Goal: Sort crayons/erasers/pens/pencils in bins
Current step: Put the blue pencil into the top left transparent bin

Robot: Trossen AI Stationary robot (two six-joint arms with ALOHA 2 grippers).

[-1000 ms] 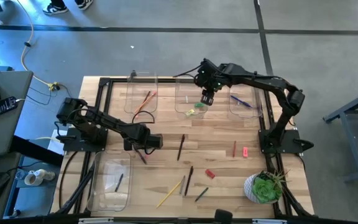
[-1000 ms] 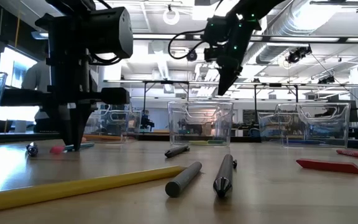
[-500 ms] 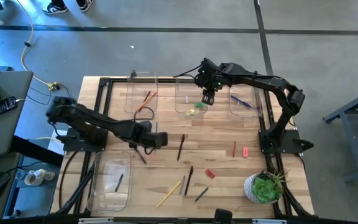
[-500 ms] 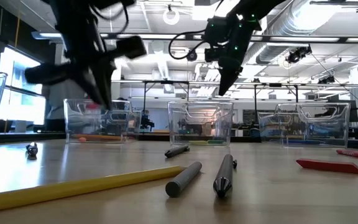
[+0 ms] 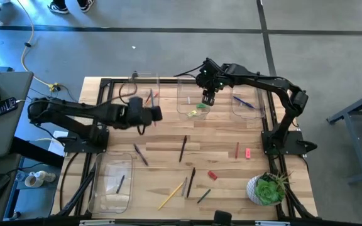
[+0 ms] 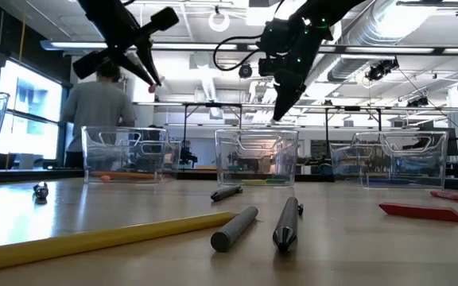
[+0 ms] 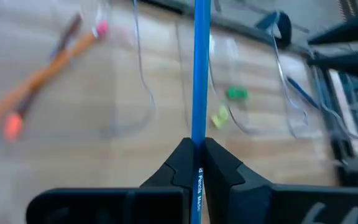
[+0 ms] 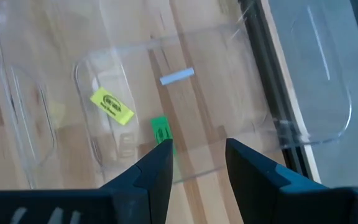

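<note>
My left gripper [image 5: 149, 115] hangs above the table just in front of the far-left bin [image 5: 142, 94] and is shut on a blue pencil [image 7: 200, 68]. An orange pencil and a dark brown pencil lie in that bin. My right gripper [image 5: 207, 99] stands open over the middle far bin [image 8: 185, 174]. A green eraser [image 8: 161, 131] and a yellow eraser [image 8: 112, 104] lie flat on that bin's floor. The far-right bin [image 5: 247, 100] holds a blue pen [image 5: 244, 102]. The long bin [image 5: 112, 183] at the near left holds one dark crayon [image 5: 120, 183]. My left gripper pinches the blue pencil's shaft [image 7: 197, 134] between its two fingers. The pencil runs across the fingers and sticks out far past them. The fingers [image 6: 143, 70] slant downward. The pencil is lifted clear of the table.
Loose on the wood lie dark pens [image 5: 182, 148], red crayons [image 5: 236, 149], a pink eraser [image 5: 248, 152], a yellow pencil [image 5: 171, 194] and a green stick [image 5: 203, 196]. A potted plant [image 5: 267, 188] stands at the near right corner. A person [image 6: 98, 103] stands in the room behind.
My left gripper has risen from the table with the blue pencil and gone toward the far edge, up to the far-left bin. It has tipped from pointing straight down to a slant. The pencil, which lay on the wood, now hangs clear.
</note>
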